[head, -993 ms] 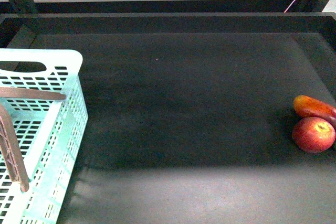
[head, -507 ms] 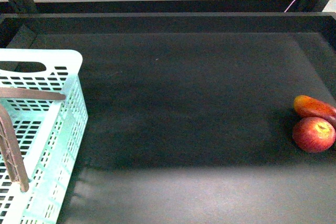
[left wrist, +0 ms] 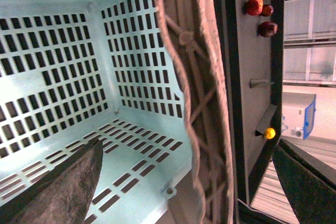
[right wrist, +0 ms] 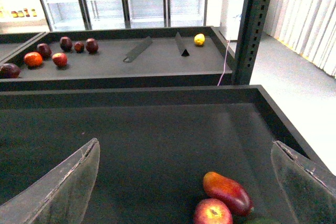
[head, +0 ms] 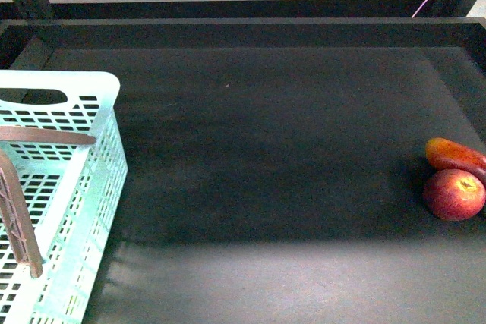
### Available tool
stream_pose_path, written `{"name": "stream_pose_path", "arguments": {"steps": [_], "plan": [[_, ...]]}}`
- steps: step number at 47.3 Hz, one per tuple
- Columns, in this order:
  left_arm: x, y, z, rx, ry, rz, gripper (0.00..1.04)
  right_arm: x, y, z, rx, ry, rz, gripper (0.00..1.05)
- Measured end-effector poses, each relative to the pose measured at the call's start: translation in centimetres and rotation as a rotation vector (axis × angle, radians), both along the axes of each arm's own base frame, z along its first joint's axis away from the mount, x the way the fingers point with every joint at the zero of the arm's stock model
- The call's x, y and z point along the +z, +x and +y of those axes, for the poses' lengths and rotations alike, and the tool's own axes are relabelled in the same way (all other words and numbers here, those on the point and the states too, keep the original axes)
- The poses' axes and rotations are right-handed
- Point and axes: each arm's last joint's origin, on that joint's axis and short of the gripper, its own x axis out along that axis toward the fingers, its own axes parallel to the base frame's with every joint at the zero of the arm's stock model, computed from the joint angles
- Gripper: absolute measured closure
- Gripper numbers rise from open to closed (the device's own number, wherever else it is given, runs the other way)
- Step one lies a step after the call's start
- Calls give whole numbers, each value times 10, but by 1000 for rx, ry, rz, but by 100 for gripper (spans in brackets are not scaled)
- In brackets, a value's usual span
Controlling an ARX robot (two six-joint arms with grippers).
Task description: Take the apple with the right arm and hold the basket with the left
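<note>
The apple (head: 454, 194) lies right against the near side of the mango-like fruit (head: 454, 155), and the two seem to touch. I judge it firm, fairly light and smooth-skinned. It is likely to roll, so I'd close across its widest girth on the two flanks the mango-like fruit leaves free. The right gripper (right wrist: 185, 144) hangs above and short of it, fingers spread wide with nothing between them.

The basket (head: 102, 85) sits well apart from the mango-like fruit, at the opposite side of the dark tray (head: 258, 149). The floor and walls I can see hold nothing. The left gripper (left wrist: 187, 148) is wide open too. One finger is inside the basket and one outside, straddling the brown handle (left wrist: 202, 98) without gripping it.
</note>
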Motion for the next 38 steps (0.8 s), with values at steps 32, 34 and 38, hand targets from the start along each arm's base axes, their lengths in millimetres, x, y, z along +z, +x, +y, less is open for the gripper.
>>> {"name": "stream_pose_path", "arguments": {"steps": [32, 34, 38], "plan": [[-9, 29, -7, -23, -45, 25, 61, 0, 0, 0, 0, 0, 0, 9], [-10, 29, -6, -18, -45, 33, 68, 0, 0, 0, 0, 0, 0, 9], [-11, 28, -6, -14, -48, 51, 86, 0, 0, 0, 0, 0, 0, 9]]}}
